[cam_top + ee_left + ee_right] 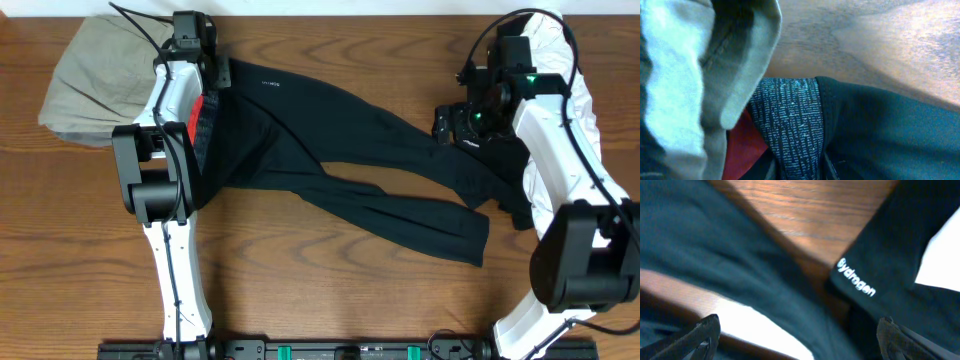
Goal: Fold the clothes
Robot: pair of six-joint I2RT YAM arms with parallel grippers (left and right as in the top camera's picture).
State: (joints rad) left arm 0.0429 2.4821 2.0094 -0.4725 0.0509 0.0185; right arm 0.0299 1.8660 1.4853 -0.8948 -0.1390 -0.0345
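1. The black athletic pants (pixel 340 160) lie spread across the desk (pixel 330 300), with the waistband (pixel 787 125) at the left and the legs reaching right.
2. The grey-and-red waistband touches the khaki trousers (pixel 90 75).
3. The right fingers (pixel 705 332) are spread wide apart over black fabric, gripping nothing.
4. The left fingers are mostly closed.
5. The left arm (pixel 170 110) lies over the waistband end.

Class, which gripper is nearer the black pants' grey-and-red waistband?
Left. The left gripper is right over the waistband; the right gripper is far off, above the black pants' leg ends.
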